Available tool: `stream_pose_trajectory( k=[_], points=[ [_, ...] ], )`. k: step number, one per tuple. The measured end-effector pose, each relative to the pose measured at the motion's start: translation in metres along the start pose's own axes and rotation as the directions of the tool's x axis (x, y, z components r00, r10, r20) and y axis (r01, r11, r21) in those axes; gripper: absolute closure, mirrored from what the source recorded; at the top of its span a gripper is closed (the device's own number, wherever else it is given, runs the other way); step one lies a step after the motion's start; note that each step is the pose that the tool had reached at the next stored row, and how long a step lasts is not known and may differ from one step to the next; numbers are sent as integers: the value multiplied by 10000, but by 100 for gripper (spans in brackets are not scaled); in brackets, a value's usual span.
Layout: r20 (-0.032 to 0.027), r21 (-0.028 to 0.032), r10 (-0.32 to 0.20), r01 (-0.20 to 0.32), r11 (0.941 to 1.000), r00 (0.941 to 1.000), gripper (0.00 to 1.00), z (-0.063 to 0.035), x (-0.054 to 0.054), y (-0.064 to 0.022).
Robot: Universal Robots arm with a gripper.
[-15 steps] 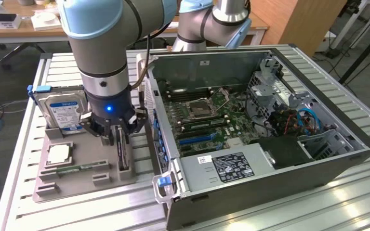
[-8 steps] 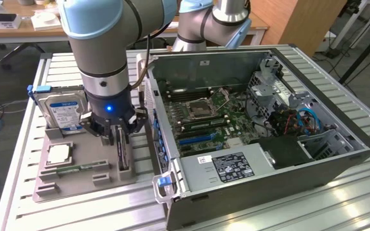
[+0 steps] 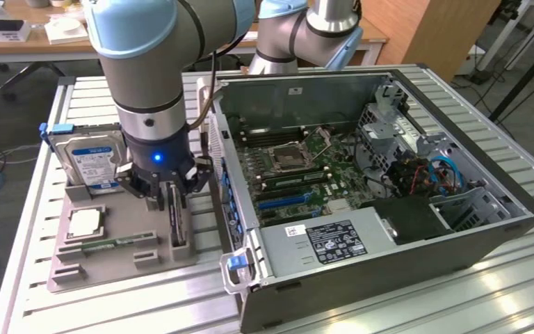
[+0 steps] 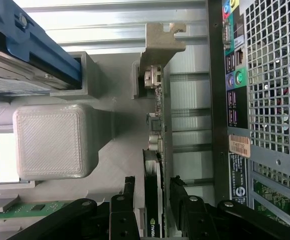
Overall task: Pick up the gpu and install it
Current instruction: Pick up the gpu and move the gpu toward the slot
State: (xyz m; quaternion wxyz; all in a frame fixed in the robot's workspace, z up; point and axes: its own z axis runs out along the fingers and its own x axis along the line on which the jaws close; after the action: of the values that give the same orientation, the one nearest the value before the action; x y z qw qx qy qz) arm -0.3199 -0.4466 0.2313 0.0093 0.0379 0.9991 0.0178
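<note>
1. Black fingers [image 4: 129, 200] of the gripper [image 4: 154, 182] are seen closest in the wrist view, one placed on each side of the gpu [image 4: 153, 160], which runs edge-on between them.
2. The jaws are held apart. A narrow gap appears to be left between each finger and the card, so nothing is gripped.
3. In the exterior view the gripper [image 3: 174, 200] is positioned directly over the gpu [image 3: 178, 229]. The card is stood on its long edge in a slot of the grey printed holder [image 3: 72, 268], on the side of the holder nearest the computer case [image 3: 388, 278].
4. The arm [image 3: 147, 83] is seen to enter from the top of the exterior view. Its last section is held vertical, the wrist is pointed straight down, and a blue light is lit on it just above the gripper.
5. A hard drive [image 3: 86, 156] is stood upright in the same holder, to the exterior view's left of the gripper. A square processor chip [image 3: 86, 223] is laid flat and a green memory stick [image 3: 109, 245] is stood on its long edge in the holder, nearer the camera.
6. The case is laid on its side with its panel off, so that the motherboard [image 3: 295, 167] is exposed. It is set just beside the holder, on the exterior view's right.
7. Holder and case are both carried on a slatted metal table [image 3: 416, 309].
</note>
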Motion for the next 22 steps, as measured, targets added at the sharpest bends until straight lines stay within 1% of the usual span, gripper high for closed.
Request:
stream_pose_trajectory(
  k=[14, 16, 17, 22],
  points=[
    [-1, 0, -21, 21, 10000, 10000, 58, 2, 0, 0],
    [-2, 0, -21, 21, 10000, 10000, 60, 2, 0, 0],
    [-1, -1, -21, 21, 10000, 10000, 67, 2, 0, 0],
    [-1, 0, -21, 21, 10000, 10000, 67, 2, 0, 0]
  ],
)
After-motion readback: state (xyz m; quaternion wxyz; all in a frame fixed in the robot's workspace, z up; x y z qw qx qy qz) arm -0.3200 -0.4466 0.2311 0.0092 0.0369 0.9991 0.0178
